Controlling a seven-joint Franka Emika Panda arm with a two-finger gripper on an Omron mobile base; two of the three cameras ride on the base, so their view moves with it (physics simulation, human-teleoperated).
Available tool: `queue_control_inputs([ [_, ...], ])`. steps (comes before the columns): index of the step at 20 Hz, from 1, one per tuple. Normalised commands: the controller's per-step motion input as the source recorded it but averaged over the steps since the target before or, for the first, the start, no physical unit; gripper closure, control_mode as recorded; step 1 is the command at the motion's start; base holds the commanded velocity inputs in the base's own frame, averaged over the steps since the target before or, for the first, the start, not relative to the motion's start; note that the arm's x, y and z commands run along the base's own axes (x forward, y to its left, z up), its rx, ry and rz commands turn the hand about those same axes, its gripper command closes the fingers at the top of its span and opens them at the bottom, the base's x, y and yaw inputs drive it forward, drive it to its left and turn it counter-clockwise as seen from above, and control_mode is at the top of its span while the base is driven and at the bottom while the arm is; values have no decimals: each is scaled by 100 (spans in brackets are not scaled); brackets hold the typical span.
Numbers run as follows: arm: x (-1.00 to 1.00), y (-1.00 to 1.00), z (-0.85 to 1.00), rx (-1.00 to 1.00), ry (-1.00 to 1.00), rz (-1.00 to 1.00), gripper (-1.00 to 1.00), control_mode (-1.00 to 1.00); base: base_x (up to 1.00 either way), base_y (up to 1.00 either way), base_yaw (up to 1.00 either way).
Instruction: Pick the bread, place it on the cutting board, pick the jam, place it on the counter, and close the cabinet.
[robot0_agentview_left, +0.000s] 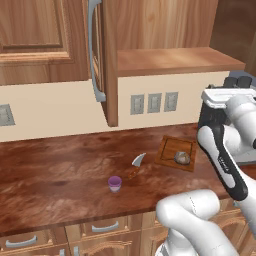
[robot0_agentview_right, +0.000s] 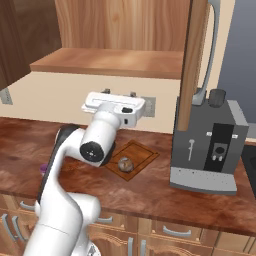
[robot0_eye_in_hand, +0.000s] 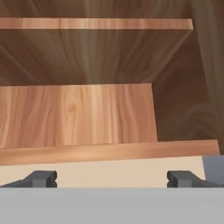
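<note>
While the white arm bends up over the counter (robot0_agentview_left: 60, 175), the low drawers with curved grey handles sit closest, just under the counter's front edge. The counter is long, dark and reddish-brown.

Near the front of the counter stands the jam (robot0_agentview_left: 115, 183), a tiny jar with a purple top. It stands upright, all by itself. A bit farther back and to the right lies a knife (robot0_agentview_left: 137, 163) with a curved grey blade. It is between the jam and the cutting board (robot0_agentview_left: 170, 150), but it touches neither one.

The cutting board lies flat on the counter, farther back on the right. The bread (robot0_agentview_left: 182, 158) sits on top of it, a small brown-grey lump near one corner. In the right base view, the bread (robot0_agentview_right: 124, 163) is on the board (robot0_agentview_right: 142, 153) too, and a grey coffee machine (robot0_agentview_right: 210, 150) stands on the counter to the right of the board.

Higher up, the tool (robot0_eye_in_hand: 112, 178) is up near the open shelf (robot0_agentview_right: 110, 62). Its two dark fingertips (robot0_eye_in_hand: 41, 178) are spread wide apart, and nothing is between them. It points at the shelf and the wooden back wall inside.

Behind the counter is a pale wall with grey outlets (robot0_agentview_left: 154, 103). Above that hangs the cabinet (robot0_agentview_left: 37, 35). One door (robot0_agentview_left: 107, 60) swings out toward us, with its long grey handle (robot0_agentview_left: 95, 50) on the edge.
</note>
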Motion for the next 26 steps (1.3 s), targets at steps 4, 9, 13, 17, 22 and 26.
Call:
queue_control_inputs([
  [4,-35,0,19,0,0,0,-100,-100,0,0,0],
  [9,-37,0,11,0,0,0,-100,-100,0,0,0],
  [13,-42,0,8,0,0,0,-100,-100,0,0,0],
  [17,-48,-1,9,0,0,0,-100,-100,0,0,0],
  [22,-49,-4,7,0,0,0,-100,-100,0,0,0],
  [26,-48,-11,8,0,0,0,-100,-100,0,0,0],
])
